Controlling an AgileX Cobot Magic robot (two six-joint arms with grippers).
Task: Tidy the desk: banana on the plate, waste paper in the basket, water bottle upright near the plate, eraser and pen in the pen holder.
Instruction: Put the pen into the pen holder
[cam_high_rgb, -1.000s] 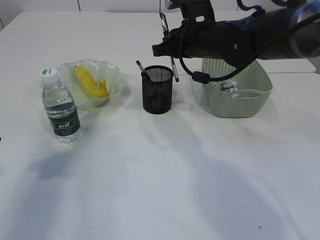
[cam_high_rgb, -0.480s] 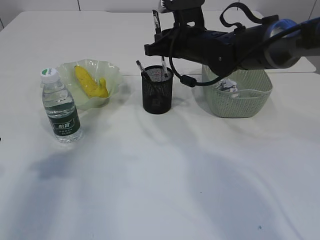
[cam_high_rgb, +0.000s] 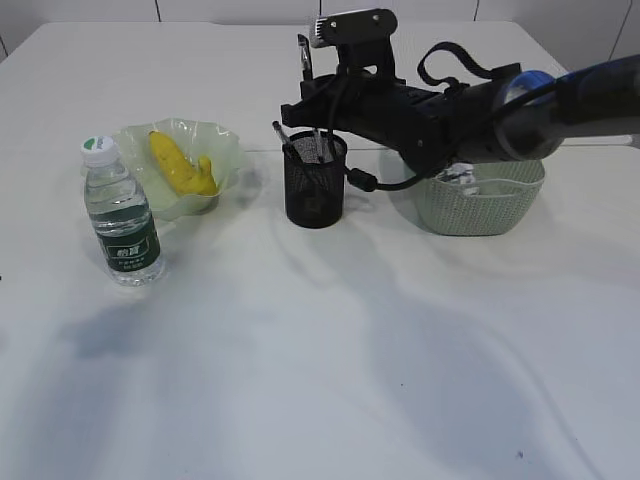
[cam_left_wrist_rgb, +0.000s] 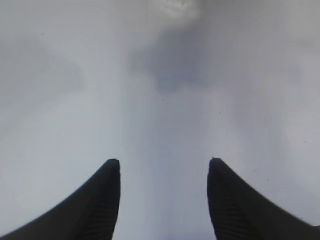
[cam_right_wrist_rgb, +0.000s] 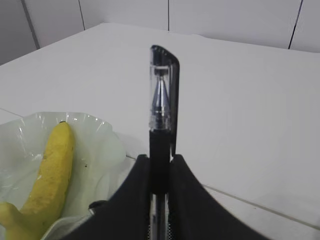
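Left to right, as things stand:
Water bottle (cam_high_rgb: 121, 212): upright, just beside the plate; this part looks done.
Plate (cam_high_rgb: 228, 145): pale green, wavy-rimmed, holding the banana (cam_high_rgb: 178, 165); done.
Left gripper (cam_left_wrist_rgb: 164, 172): out of the exterior view; its wrist view shows the jaws parted, nothing between them, bare table below.
Pen holder (cam_high_rgb: 315, 180): black mesh cup, one pen-like stick already leaning inside. Eraser: cannot be made out through the mesh.
Pen (cam_right_wrist_rgb: 161, 125): clear-capped, upright, pinched between the fingers of the right gripper (cam_right_wrist_rgb: 160, 172), directly above the holder, lower end at or inside the rim.
Basket (cam_high_rgb: 487, 195): green, crumpled waste paper (cam_high_rgb: 460, 179) inside, partly hidden by the arm; done.
Remaining: release the pen into the holder; eraser unconfirmed.
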